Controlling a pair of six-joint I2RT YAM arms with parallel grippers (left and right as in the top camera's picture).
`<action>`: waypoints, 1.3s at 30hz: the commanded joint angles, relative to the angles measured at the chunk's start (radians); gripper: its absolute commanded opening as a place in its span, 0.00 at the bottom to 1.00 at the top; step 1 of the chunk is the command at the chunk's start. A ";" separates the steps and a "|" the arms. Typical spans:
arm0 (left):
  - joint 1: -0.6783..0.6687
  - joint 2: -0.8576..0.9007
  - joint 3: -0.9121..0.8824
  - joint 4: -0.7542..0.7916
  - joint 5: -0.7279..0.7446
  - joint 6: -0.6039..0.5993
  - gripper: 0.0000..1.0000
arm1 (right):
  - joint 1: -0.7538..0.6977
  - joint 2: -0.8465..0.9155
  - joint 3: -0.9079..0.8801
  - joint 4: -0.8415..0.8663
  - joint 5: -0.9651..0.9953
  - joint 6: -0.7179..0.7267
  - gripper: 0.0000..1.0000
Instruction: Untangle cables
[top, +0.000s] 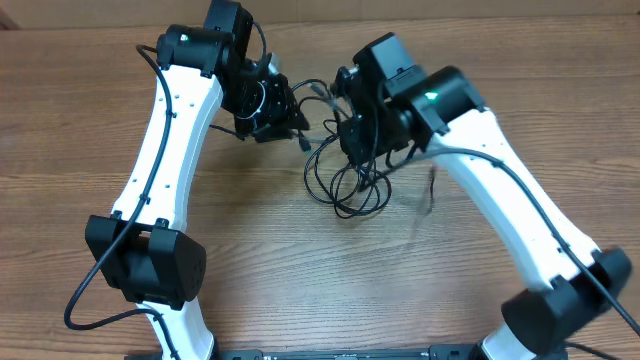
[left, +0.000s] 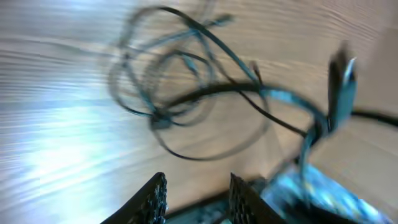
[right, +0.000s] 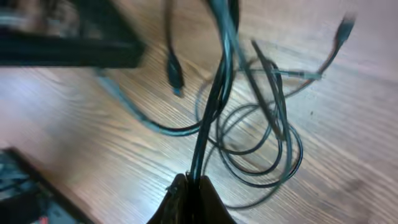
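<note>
The cables are thin black cords in tangled loops on the wooden table, between my two arms. My right gripper hangs over them. In the right wrist view it is shut on black strands that run up from the loops. One plug end dangles and another lies far right. My left gripper is left of the bundle. Its jaws stand apart. The blurred loops lie ahead, and a plug end rises at the right.
Bare wood table spreads in front of the tangle. Both white arms reach in from bases at the near edge, left and right. The two wrists sit close together over the back of the table.
</note>
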 joint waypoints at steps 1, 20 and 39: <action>-0.005 0.005 0.022 -0.002 -0.185 -0.035 0.10 | 0.002 -0.168 0.127 -0.025 -0.061 0.007 0.04; -0.005 0.005 0.021 -0.026 -0.318 -0.045 0.22 | 0.002 -0.481 0.209 0.148 -0.122 0.008 0.04; -0.007 0.002 0.134 0.024 0.260 0.245 0.04 | -0.041 -0.266 0.208 -0.079 0.122 0.156 0.54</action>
